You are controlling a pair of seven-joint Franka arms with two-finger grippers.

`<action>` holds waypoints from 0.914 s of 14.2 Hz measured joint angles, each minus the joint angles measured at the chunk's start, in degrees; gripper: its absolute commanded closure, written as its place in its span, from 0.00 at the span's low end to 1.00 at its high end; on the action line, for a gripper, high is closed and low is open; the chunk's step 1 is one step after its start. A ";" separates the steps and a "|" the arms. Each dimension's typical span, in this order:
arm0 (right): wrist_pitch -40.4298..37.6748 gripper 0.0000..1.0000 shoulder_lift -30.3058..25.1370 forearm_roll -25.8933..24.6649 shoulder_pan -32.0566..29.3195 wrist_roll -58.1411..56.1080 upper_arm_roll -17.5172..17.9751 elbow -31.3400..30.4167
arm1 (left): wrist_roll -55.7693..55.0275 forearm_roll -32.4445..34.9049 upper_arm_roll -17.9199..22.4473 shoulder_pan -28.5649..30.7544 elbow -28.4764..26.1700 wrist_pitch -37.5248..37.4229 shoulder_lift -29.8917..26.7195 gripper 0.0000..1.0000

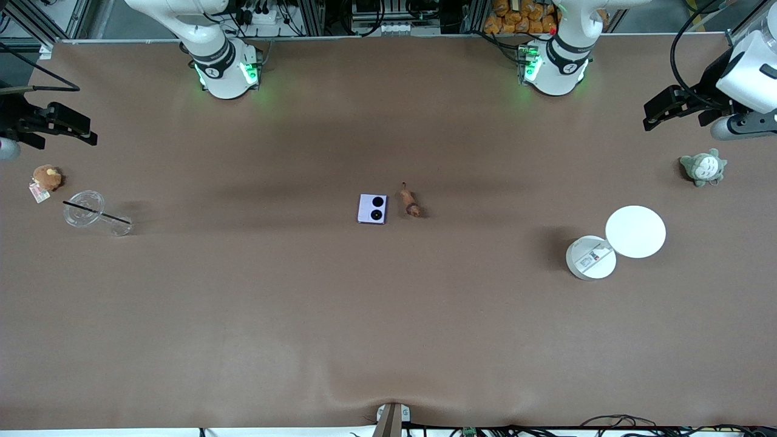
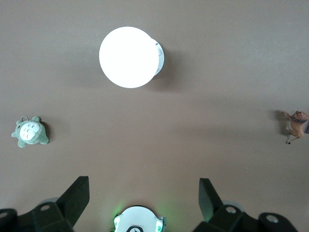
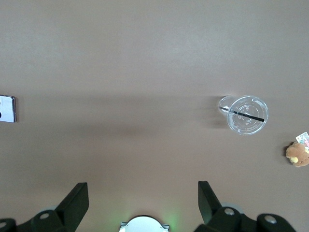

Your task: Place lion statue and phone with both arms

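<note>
The phone (image 1: 371,208), pale lavender with two black camera circles, lies flat at the table's middle. The lion statue (image 1: 411,202), small and reddish-brown, lies beside it toward the left arm's end. The two are close but apart. The lion also shows at the edge of the left wrist view (image 2: 297,124), and the phone at the edge of the right wrist view (image 3: 7,108). My left gripper (image 1: 652,118) hangs open and empty over the left arm's end of the table. My right gripper (image 1: 85,132) hangs open and empty over the right arm's end.
A grey-green plush toy (image 1: 703,167) lies below the left gripper. A white disc (image 1: 635,231) and a white round container (image 1: 590,257) sit nearer the camera. At the right arm's end lie a round brown plush with a tag (image 1: 47,178) and a clear cup with a straw (image 1: 85,209).
</note>
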 measured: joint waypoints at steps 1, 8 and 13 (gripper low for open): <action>-0.07 0.00 0.00 0.00 0.00 0.00 0.00 0.00 | 0.00 0.00 0.00 0.00 0.01 0.00 0.00 0.00; -0.22 0.00 0.00 0.00 0.00 0.00 0.04 0.00 | 0.00 0.01 0.62 0.37 0.82 0.00 0.00 0.00; -0.59 0.00 0.04 0.00 0.00 0.00 0.01 0.00 | 0.00 0.01 0.55 0.33 0.88 -0.05 0.72 0.00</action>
